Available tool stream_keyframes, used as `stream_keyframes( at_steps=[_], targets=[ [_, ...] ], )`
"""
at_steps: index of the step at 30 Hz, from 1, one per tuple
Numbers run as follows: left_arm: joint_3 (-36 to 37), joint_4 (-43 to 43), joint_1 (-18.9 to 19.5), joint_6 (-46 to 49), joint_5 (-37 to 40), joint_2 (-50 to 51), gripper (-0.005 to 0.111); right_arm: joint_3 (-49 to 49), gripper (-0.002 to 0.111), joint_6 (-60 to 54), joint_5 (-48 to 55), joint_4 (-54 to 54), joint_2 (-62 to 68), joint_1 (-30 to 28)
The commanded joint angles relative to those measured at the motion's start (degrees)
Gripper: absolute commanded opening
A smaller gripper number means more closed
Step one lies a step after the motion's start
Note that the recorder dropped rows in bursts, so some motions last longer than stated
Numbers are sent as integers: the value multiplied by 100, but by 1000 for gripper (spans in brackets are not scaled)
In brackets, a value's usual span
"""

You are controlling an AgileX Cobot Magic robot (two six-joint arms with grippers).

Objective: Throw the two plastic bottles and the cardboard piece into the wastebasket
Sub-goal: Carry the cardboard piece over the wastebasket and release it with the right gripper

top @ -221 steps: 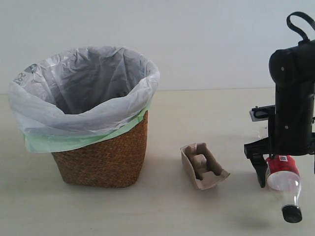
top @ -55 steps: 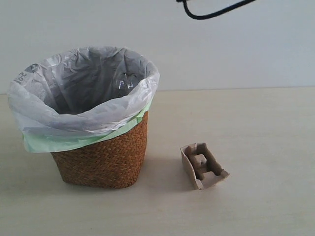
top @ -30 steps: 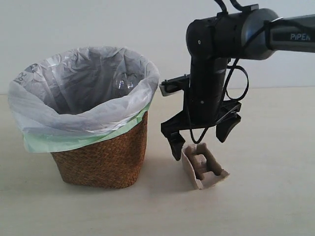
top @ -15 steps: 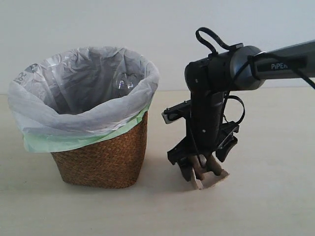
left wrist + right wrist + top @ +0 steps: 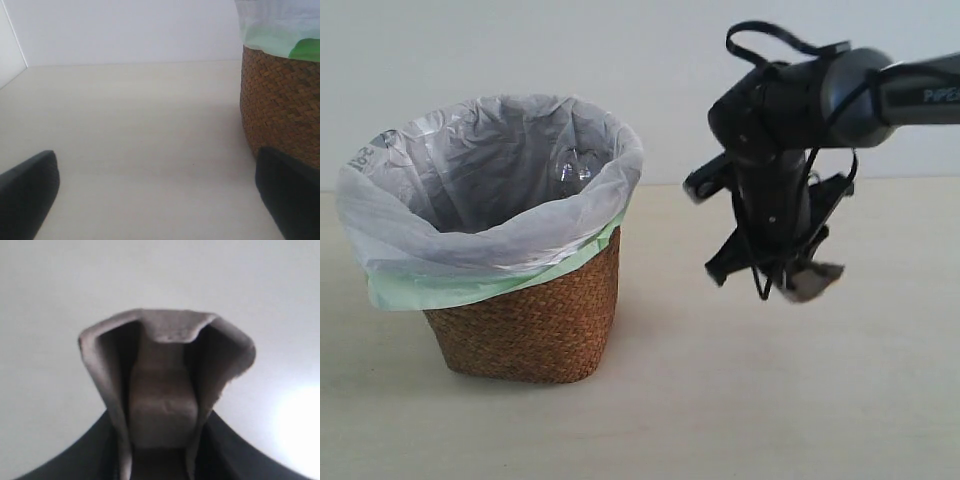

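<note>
The wastebasket, brown wicker with a white bag over a green one, stands on the left of the table. The clear top of one plastic bottle shows inside it against the liner; the other bottle is hidden. My right gripper hangs in the air to the basket's right, shut on the cardboard piece. In the right wrist view the cardboard piece is pinched between the dark jaws. My left gripper sits low over the table beside the wastebasket, open, with nothing between its fingers.
A pale wooden table stretches under everything, with a plain white wall behind. The right arm's black cable loops above its wrist.
My right gripper closed on the cardboard piece where it lay on the table and has lifted it up and to the right. The wastebasket and left gripper have not moved.
</note>
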Motion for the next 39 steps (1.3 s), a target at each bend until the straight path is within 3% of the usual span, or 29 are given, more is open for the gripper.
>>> stream_keyframes(
  at_steps=[1, 6, 12, 15, 18, 22, 26, 29, 34, 37, 39],
  targets=[
    [-21, -12, -29, -50, -42, -18, 108, -1, 0, 1328, 67, -1711, -793, -43],
    [-21, -12, -29, -50, -42, -18, 108, -1, 0, 2129, -114, -2868, -1575, -43],
    [-21, -12, -29, -50, -42, -18, 108, -1, 0, 2472, -907, -2819, -2270, -43],
    [-21, -12, -29, -50, -42, -18, 108, -1, 0, 2508, -1180, -2218, -2384, -43],
    [-21, -12, -29, -50, -42, -18, 108, 9, 0, 1989, -1531, -644, -2348, -43],
    [-21, -12, -29, -50, -42, -18, 108, 9, 0, -48, -2260, 2911, -2346, -23],
    [-21, -12, -29, -50, -42, -18, 108, -145, 0, -3017, -2410, 6699, -2413, -9],
    [-21, -12, -29, -50, -42, -18, 108, -221, 0, -4234, -2245, 8139, -2413, 34],
    [-21, -12, -29, -50, -42, -18, 108, -221, 0, -4444, -2235, 7614, -2378, 65],
    [-21, -12, -29, -50, -42, -18, 108, -221, 0, -3868, -2341, 6282, -2341, 65],
    [-21, -12, -29, -50, -42, -18, 108, -183, 0, -2757, -2477, 4876, -2302, 65]
  ],
)
